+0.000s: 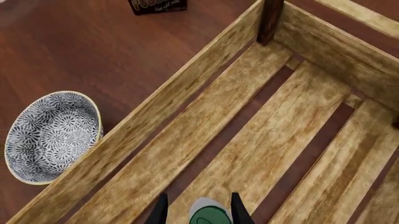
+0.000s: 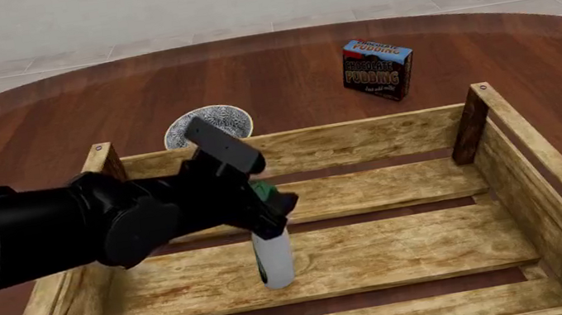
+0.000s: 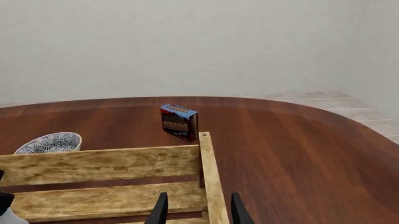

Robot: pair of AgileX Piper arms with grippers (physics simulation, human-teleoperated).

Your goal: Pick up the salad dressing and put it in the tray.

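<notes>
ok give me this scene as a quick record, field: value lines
salad dressing: upright inside the tray, over its slatted floor; contact with floor unclear
left gripper: open around the bottle's green cap end
tray: wooden slatted crate, mid table
right gripper: open, holds nothing, near tray's right wall
bowl: patterned, just behind tray
pudding box: standing, far right behind tray

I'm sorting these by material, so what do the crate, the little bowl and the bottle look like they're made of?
The tray: unfinished pale wood, grain showing, darker posts. The bowl: probably glazed ceramic, with a blue-and-white pattern and cream rim. The salad dressing, between the left gripper's open fingers: smooth white body and green cap, likely plastic.
</notes>
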